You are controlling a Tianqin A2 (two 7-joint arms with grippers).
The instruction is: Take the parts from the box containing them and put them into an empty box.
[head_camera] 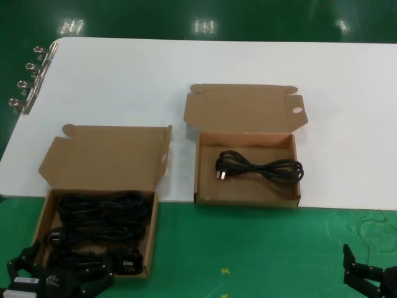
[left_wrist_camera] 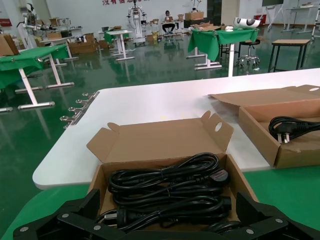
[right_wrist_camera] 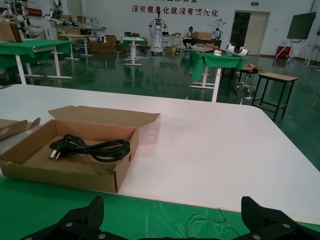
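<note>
Head view, operator: your left gripper (head_camera: 59, 276) hangs with jaws spread at the near edge of the full box (head_camera: 43, 214), over the heaped cords (head_camera: 102, 226). Your right gripper (head_camera: 372, 279) waits open, far to the right of that box. Beyond, on the white table (head_camera: 248, 62), the holed-lid box (head_camera: 248, 195) holds one cord (head_camera: 260, 167).

We can see a row of red Chinese characters (right_wrist_camera: 172, 10) on the white back wall of the hall in the right wrist view, though we cannot make out every character with certainty. The left wrist view shows only the lower edge of the same red lettering (left_wrist_camera: 131, 2), cut off. We find no readable print on the boxes, the cords or the counter.
</note>
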